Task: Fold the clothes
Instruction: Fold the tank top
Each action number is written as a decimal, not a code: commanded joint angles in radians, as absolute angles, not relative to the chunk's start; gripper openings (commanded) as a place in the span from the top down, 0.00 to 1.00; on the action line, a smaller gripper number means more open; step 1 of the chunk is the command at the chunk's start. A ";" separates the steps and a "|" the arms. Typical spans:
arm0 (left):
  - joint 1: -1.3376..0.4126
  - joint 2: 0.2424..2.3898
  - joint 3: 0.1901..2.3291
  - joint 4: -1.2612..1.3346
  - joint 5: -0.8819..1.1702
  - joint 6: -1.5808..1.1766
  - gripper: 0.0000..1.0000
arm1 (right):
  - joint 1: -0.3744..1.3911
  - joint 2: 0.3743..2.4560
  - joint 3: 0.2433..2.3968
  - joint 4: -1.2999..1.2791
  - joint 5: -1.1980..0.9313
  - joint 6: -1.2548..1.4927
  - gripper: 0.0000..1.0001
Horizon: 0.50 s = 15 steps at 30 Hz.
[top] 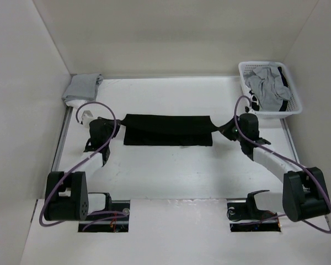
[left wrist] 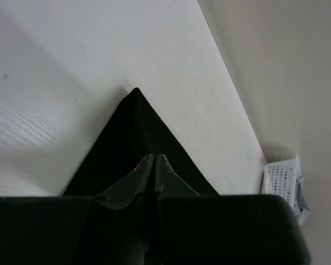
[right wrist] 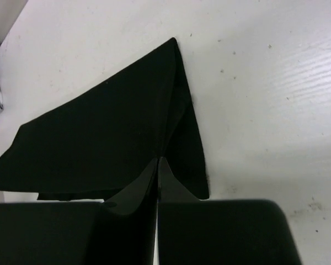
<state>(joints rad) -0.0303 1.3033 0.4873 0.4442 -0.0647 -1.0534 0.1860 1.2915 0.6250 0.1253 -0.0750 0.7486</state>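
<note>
The soft black sleeveless tank top (top: 168, 130), folded into a long band, stretches across the middle of the white table (top: 171, 176) between the 2 arms. Each end is pinched only at a narrow corner, so an uneven pull could slip one free and skew the fold. Both arms reach forward and low, with the left gripper (left wrist: 154, 159) and right gripper (right wrist: 158, 162) clamped tight on opposite ends.

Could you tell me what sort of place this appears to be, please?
Probably a robotics lab booth: a white table enclosed by plain panels, a black tank top, and a white basket of grey garments.
</note>
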 commanded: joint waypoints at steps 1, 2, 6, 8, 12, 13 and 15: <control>-0.011 1.201 0.411 0.529 -0.043 -1.023 0.98 | 0.203 1.210 0.562 0.213 -0.046 0.764 0.98; -0.010 1.184 0.387 0.529 -0.038 -1.019 0.98 | 0.209 1.198 0.540 0.213 -0.046 0.767 0.98; -0.010 1.129 0.287 0.534 -0.017 -0.997 0.98 | 0.237 1.177 0.460 0.221 -0.037 0.810 0.98; -0.007 1.109 0.247 0.529 -0.023 -0.976 0.98 | 0.249 1.169 0.427 0.229 -0.020 0.828 0.98; 0.008 1.126 0.206 0.529 -0.015 -0.965 0.96 | 0.283 1.192 0.397 0.221 -0.012 0.860 0.98; 0.012 1.132 0.199 0.532 -0.015 -0.966 0.94 | 0.295 1.203 0.388 0.218 -0.006 0.870 0.95; 0.025 1.128 0.199 0.532 -0.014 -0.974 0.84 | 0.306 1.204 0.365 0.218 0.008 0.871 0.81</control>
